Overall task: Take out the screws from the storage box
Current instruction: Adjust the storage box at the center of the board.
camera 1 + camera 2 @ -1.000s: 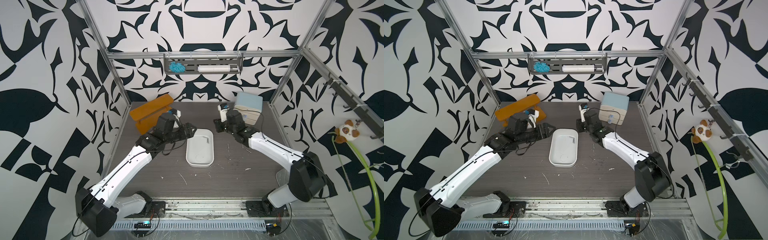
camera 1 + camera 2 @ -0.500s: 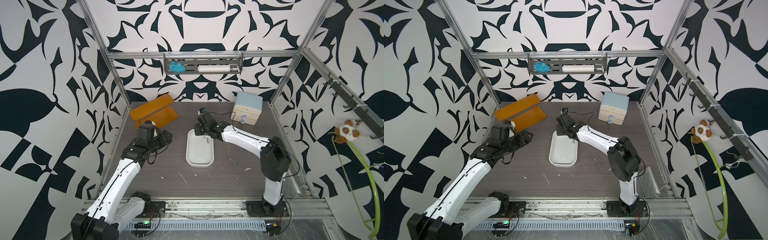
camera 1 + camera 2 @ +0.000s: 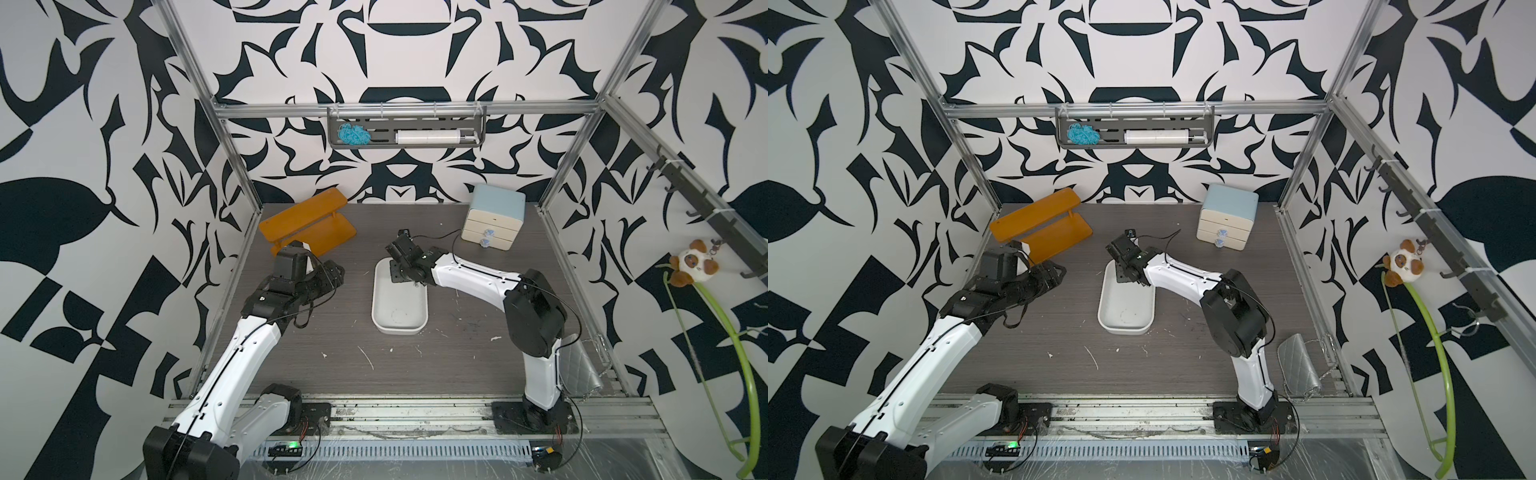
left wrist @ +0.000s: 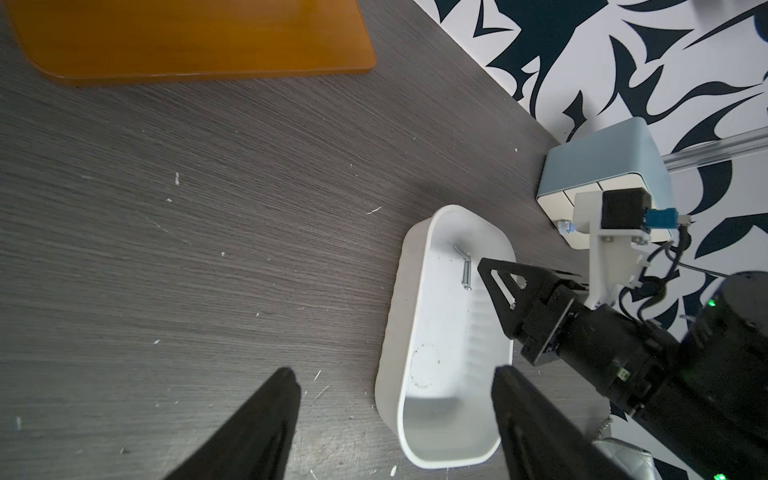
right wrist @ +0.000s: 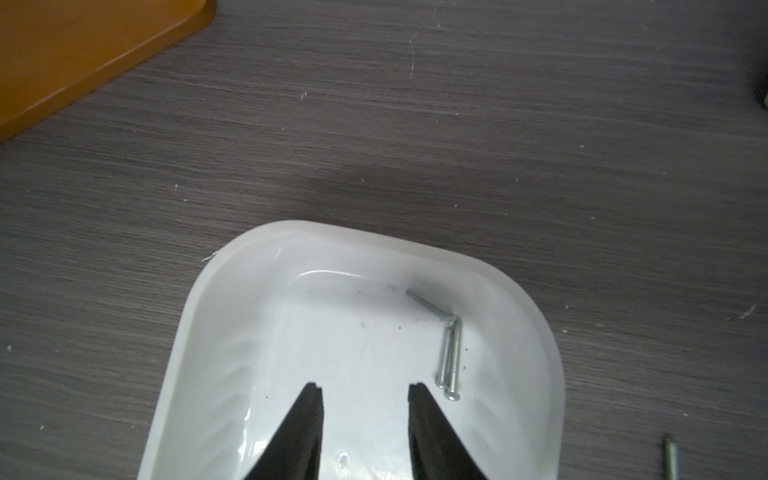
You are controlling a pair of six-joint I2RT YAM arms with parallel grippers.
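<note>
At table (image 3: 291, 365) centre, nearest us, storage box (image 3: 400, 330) near end lies bare. At its 9 o'clock, left gripper (image 4: 394, 372) hovers, jaws wide apart, empty. Over box's far end, right gripper (image 5: 365, 388) jaws stand partly apart, nothing between. Three screws (image 5: 451, 353) lie bunched in box's 1 o'clock corner, just beside that gripper. We judge best move: sidestep toward them, straddle paired shanks crosswise, lower to floor, close gently.
</note>
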